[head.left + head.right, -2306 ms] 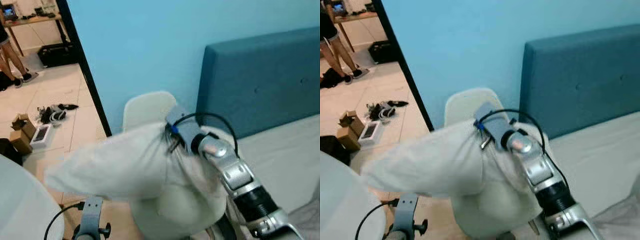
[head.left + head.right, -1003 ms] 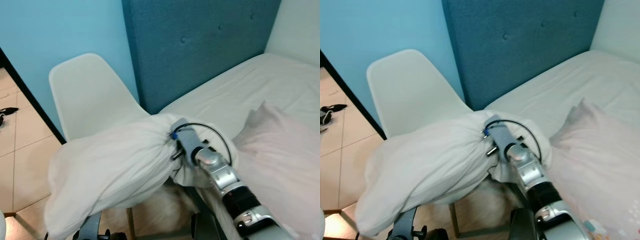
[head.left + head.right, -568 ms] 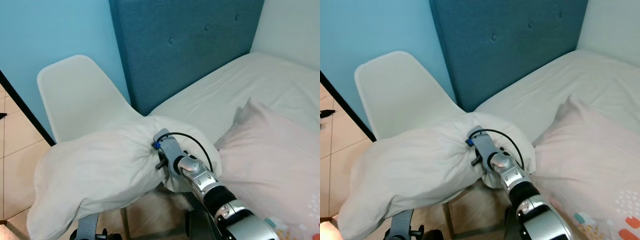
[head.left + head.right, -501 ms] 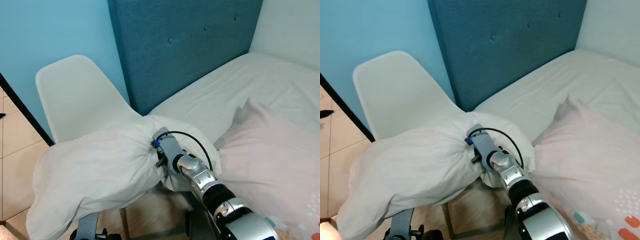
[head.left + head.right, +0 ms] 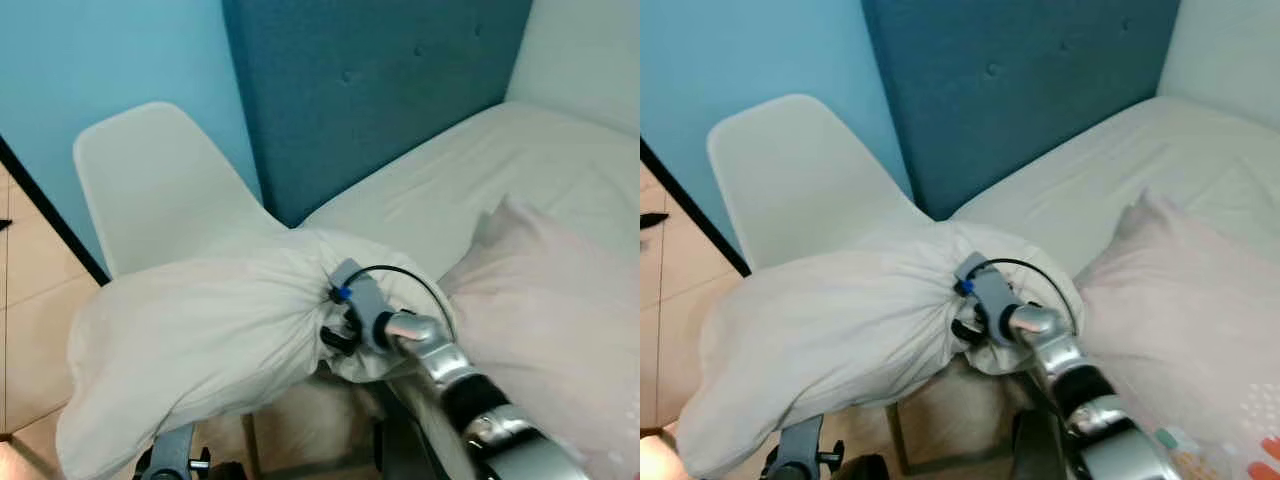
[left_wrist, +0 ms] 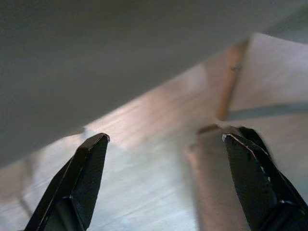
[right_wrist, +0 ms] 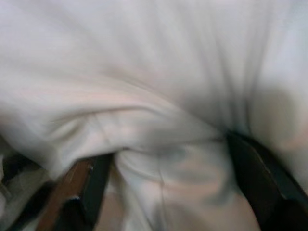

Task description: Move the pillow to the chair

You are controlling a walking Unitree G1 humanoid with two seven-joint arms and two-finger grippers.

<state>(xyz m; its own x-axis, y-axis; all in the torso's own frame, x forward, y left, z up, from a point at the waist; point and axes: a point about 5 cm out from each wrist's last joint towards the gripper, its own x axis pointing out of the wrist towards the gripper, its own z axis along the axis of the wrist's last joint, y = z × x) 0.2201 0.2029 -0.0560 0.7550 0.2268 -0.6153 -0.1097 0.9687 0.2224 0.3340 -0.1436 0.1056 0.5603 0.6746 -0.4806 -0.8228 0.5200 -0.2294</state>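
Observation:
A large white pillow hangs bunched in front of the white shell chair and hides its seat. I cannot tell whether the pillow rests on the seat. My right gripper is open at a fold of the pillow's cloth, with a black finger on each side of the bunch. Its wrist sits at the pillow's right end, near the bed's corner. My left gripper is open below the pillow, over the wooden floor, and its arm shows at the bottom edge.
A bed with a white sheet and a pale pink pillow lies to the right, against a dark blue headboard. A light blue wall stands behind the chair. Tiled floor shows on the left.
My right wrist and the pillow's gathered end have shifted slightly to the right, towards the bed. The chair and bed stand as before, and the left arm stays low.

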